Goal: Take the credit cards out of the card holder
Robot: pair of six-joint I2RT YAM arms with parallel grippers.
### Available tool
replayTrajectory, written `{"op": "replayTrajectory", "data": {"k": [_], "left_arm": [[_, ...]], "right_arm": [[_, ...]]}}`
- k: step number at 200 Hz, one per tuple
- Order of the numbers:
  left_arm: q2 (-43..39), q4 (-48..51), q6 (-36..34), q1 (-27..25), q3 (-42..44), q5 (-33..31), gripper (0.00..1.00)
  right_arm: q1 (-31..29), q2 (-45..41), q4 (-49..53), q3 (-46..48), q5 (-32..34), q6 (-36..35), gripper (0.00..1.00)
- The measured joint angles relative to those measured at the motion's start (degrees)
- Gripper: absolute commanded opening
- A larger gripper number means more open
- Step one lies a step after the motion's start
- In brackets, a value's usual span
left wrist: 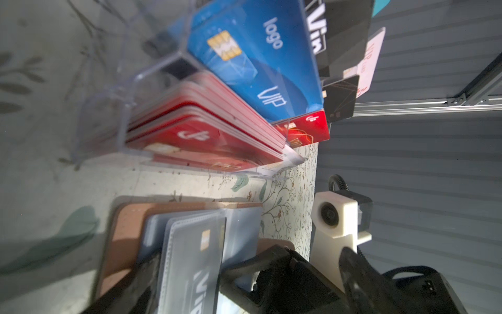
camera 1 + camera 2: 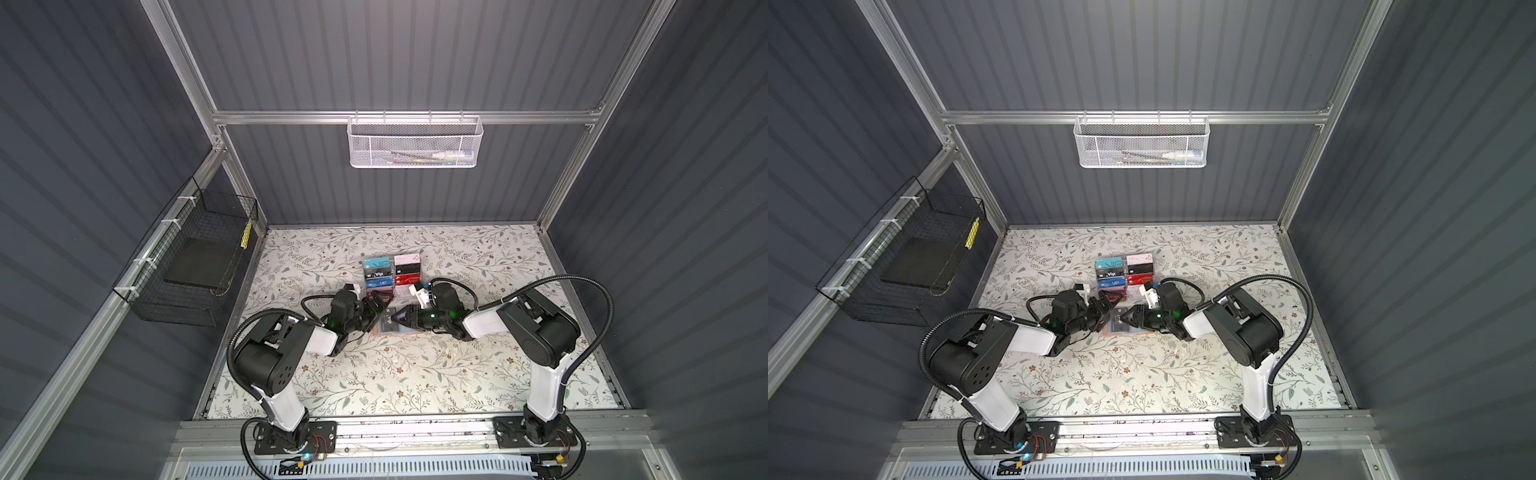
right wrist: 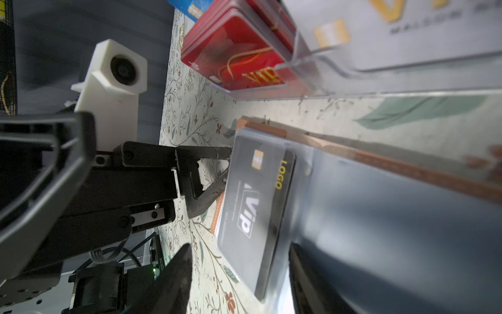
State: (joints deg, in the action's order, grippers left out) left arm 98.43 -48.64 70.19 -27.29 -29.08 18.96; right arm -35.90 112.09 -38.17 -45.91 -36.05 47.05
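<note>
The card holder (image 1: 127, 223) lies flat and open on the flowery table (image 2: 374, 374), just in front of the clear rack (image 1: 108, 114). A black card (image 3: 255, 212) that says "Vip" sits in a see-through pocket of the holder. It is not out of the pocket yet.

The left gripper (image 2: 375, 308) is low, just in front of the rack's left half. Its jaws are wide open and hold nothing. Its tips sit right at the edge of the pocket with the black card.

The right gripper (image 2: 397, 316) is low too, just in front of the rack's right half. Its jaws are partly apart, one on each side of the pocket. They do not squeeze it.

The rack is full of cards standing in rows. Red cards (image 3: 231, 51) fill the left half of its front row, and a blue card (image 1: 244, 54) stands in the row behind them.
</note>
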Motion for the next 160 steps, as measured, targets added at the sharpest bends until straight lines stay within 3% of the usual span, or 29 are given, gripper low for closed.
{"op": "replayTrajectory", "data": {"k": [160], "left_arm": [[0.9,-12.7,3.7,-0.1,7.1,0.0,1.0]], "right_arm": [[0.5,3.3,-10.2,1.5,-3.1,4.5,0.56]]}}
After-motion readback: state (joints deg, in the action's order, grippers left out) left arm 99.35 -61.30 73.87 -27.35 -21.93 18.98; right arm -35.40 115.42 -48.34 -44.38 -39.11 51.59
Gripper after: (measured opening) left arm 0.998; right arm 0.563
